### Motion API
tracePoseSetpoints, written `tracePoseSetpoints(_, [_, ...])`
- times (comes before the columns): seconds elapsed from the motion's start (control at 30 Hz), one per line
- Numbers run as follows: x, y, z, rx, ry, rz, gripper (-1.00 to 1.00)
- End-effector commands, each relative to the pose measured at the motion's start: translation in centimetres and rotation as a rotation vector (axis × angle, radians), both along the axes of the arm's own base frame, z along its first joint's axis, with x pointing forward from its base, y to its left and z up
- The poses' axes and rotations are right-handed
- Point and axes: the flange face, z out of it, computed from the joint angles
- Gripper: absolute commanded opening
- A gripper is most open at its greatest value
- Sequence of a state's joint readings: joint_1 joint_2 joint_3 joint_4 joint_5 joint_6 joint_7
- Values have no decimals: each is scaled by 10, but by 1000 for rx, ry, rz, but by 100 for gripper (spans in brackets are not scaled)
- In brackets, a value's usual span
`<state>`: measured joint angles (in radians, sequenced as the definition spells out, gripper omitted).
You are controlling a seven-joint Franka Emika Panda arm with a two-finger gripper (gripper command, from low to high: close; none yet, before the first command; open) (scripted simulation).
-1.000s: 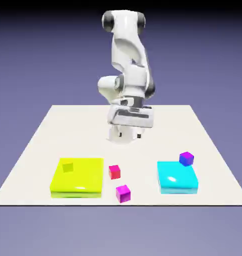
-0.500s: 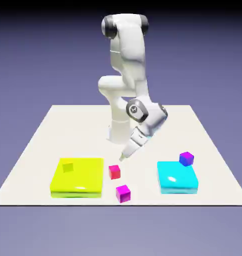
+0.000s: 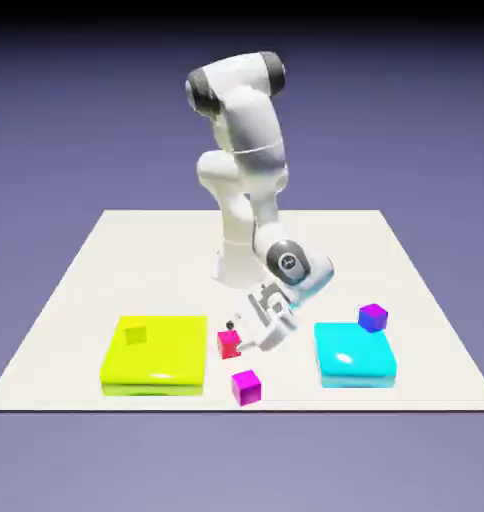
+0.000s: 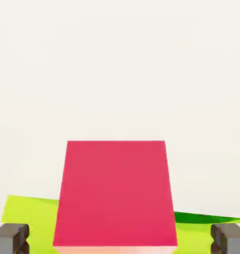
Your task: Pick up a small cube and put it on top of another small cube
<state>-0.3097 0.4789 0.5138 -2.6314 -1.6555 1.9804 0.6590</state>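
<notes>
Crimson-red, the small cube sits on the table between the yellow block and the cyan block; the gripper, high near the base a second ago, has swung down beside it; fingers spread wide, flanking it, seemingly untouched; grasp looks imminent.

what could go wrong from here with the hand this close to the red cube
1. The open hand comes in tilted at the red cube. A finger could nudge the cube toward the yellow block instead of straddling it.
2. The hand view shows the cube wide between the fingers, with a clear gap on either side, though an off-centre close might clip an edge.
3. The magenta cube sits near; a sweeping lift might knock it.
</notes>
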Motion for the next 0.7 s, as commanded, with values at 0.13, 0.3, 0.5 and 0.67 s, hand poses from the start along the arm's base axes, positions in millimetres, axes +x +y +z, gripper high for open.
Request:
tracePoseSetpoints(0.13, [-5,24,30,1,0,-1,-100])
tracePoseSetpoints(0.3, [7,42,55,20,17,113,-100])
tracePoseSetpoints(0.5, [47,46,73,33,25,344,-100])
tracePoseSetpoints(0.67, [81,44,97,7,5,530,-100])
